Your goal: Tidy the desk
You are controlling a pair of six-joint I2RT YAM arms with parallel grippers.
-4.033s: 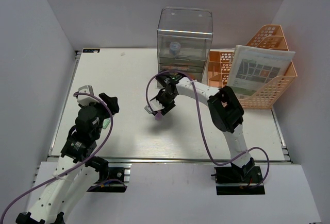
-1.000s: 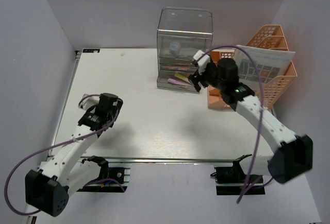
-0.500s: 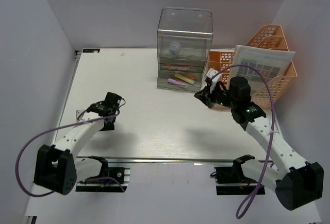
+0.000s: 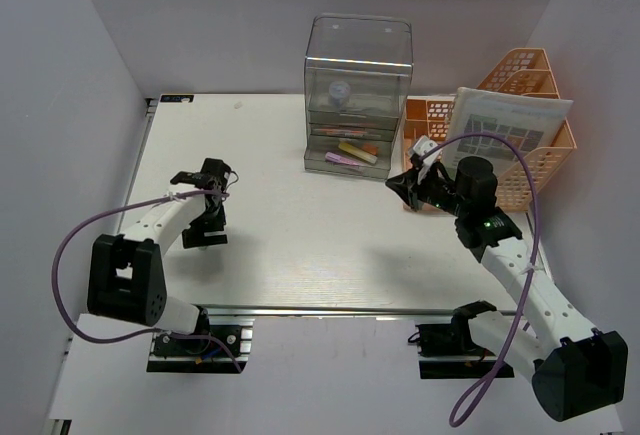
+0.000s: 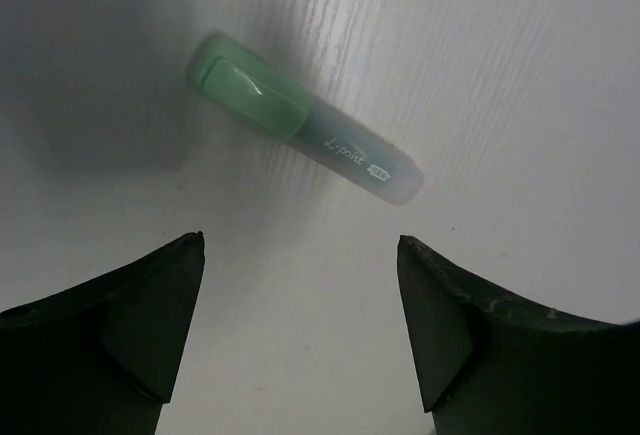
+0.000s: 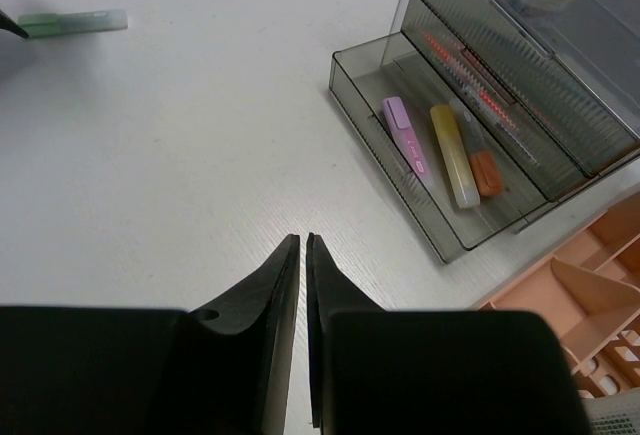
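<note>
Robotics lab: white booth walls (image 4: 200, 25) enclose the desk (image 4: 290, 255).

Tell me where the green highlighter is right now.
The green highlighter lies on the left side of the desk, in the left wrist view just ahead of the open left fingers, well apart from the clear drawer box.

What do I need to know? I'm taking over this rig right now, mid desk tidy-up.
Left gripper: open, close to the green highlighter, which lies on the desk.
Right gripper: shut, empty, near the open drawer.
Done: a pink marker, a yellow marker and an orange marker lie in that drawer.
Left: stow the green highlighter, probably shut the drawer.
</note>
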